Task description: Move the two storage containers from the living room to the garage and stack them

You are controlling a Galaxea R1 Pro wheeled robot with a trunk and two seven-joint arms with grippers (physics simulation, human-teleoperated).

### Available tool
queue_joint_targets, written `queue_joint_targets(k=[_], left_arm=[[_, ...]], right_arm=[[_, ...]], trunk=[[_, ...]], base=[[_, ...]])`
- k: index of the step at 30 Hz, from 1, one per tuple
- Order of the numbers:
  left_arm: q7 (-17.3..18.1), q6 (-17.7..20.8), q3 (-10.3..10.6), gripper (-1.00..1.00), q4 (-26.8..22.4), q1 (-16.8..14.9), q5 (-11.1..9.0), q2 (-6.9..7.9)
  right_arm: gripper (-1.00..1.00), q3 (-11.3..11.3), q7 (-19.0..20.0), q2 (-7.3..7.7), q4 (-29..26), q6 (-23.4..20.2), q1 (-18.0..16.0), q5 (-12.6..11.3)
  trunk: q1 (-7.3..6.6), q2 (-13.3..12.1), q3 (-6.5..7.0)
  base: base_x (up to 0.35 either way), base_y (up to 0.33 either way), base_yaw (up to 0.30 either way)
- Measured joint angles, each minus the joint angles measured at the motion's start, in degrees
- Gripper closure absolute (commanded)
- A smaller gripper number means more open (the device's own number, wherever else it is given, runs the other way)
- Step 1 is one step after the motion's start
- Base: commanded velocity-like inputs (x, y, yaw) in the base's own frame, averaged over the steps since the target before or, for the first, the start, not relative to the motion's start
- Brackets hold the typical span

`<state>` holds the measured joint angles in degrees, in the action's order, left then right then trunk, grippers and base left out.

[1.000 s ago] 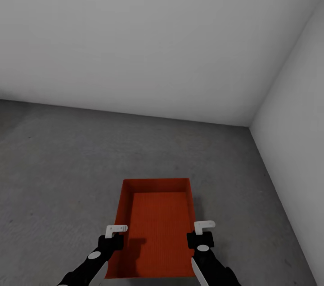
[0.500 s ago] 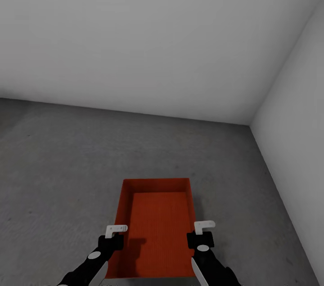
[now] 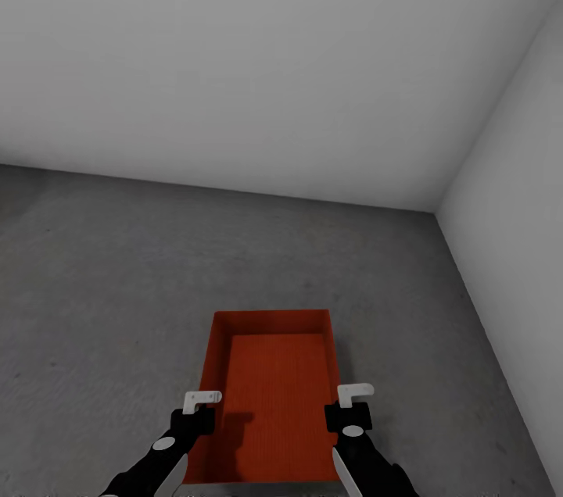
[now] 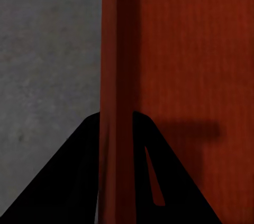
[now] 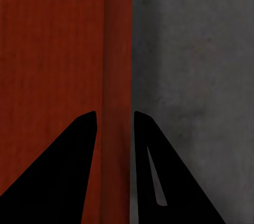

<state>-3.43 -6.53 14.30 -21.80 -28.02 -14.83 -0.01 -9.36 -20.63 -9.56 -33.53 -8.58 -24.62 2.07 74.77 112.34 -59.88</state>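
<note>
One orange-red storage container (image 3: pixel 274 395) with a ribbed bottom is held between my two arms over the grey concrete floor (image 3: pixel 117 286) of the garage. My left gripper (image 3: pixel 202 411) is shut on its left wall (image 4: pixel 116 76), one finger inside and one outside. On the opposite side, my right gripper (image 3: pixel 344 403) pinches the right wall (image 5: pixel 117 49) the same way. In the left wrist view the left gripper (image 4: pixel 116 115) straddles the wall edge. In the right wrist view the right gripper (image 5: pixel 115 113) does likewise. The container is empty.
A plain white wall (image 3: pixel 234 51) stands ahead, and a second white wall (image 3: pixel 516 169) runs along the right, meeting it in a corner. Rough concrete stretches ahead and to the left of the container.
The wall-floor line has slid slightly up in the picture, so the camera has moved. The container and both grippers keep the same place in view.
</note>
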Motion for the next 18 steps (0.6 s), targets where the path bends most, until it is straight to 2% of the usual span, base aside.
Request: queue_joint_targets(k=[10,18], left_arm=[[0.0,0.0,-0.01,1.0,-0.01,0.0,0.03,0.0],[0.01,0.0,-0.02,1.0,-0.01,0.0,0.03,0.0]], right_arm=[[1.0,0.0,0.0,0.0,0.01,0.03,0.0,-0.01],[1.0,0.0,0.01,0.01,0.01,0.04,0.0,-0.02]], trunk=[[0.0,0.0,-0.91],[1.75,3.19,-2.53]], base=[[0.0,0.0,0.0],[0.0,0.0,0.0]])
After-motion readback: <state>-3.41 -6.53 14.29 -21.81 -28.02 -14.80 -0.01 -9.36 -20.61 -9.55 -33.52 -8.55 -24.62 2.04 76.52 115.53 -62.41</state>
